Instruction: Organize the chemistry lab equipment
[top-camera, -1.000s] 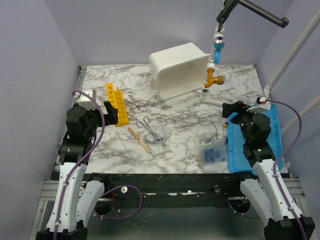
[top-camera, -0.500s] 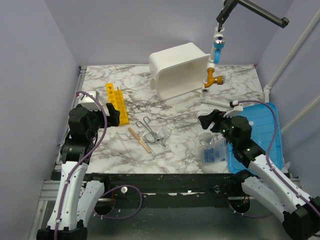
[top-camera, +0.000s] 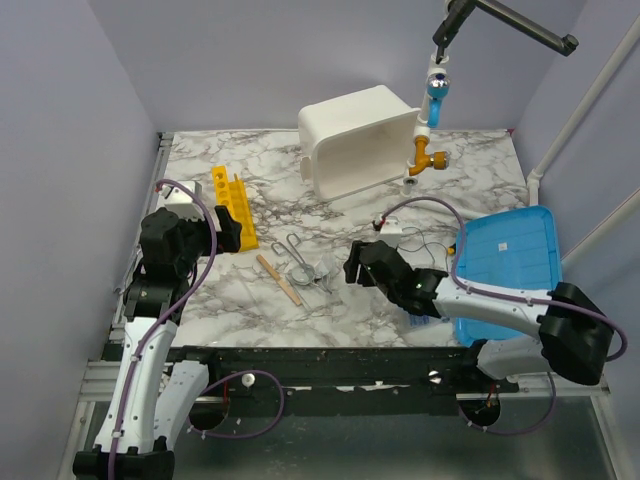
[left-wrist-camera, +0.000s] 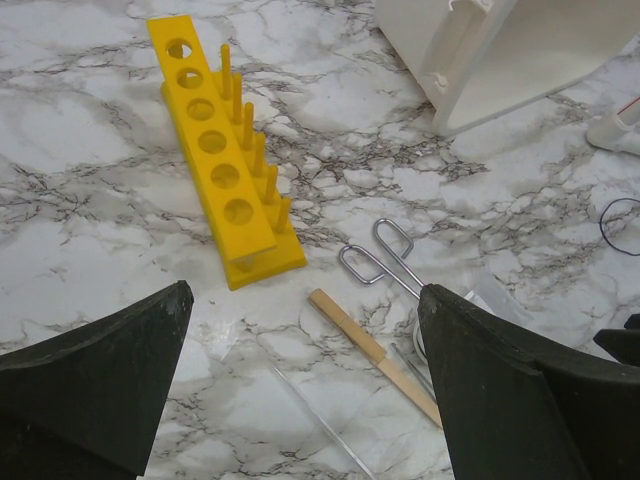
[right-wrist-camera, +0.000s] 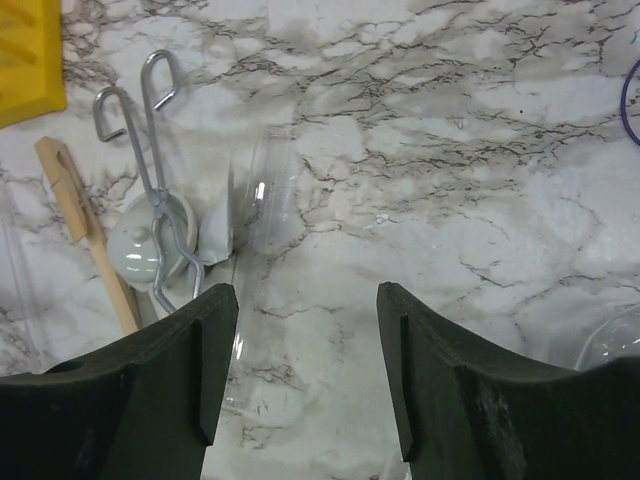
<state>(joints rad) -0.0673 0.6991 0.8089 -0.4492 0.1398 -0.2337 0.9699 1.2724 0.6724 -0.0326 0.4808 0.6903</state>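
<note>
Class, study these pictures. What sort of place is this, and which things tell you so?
Most likely a mock chemistry lab bench: a yellow test-tube rack, metal tongs and a small tap over the marble-patterned table all point that way.

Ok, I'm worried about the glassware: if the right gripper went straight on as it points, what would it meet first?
The right gripper would probably meet the clear glass tube lying just ahead, slightly off-centre. Depth is unclear, so it could touch the bare table first.
</note>
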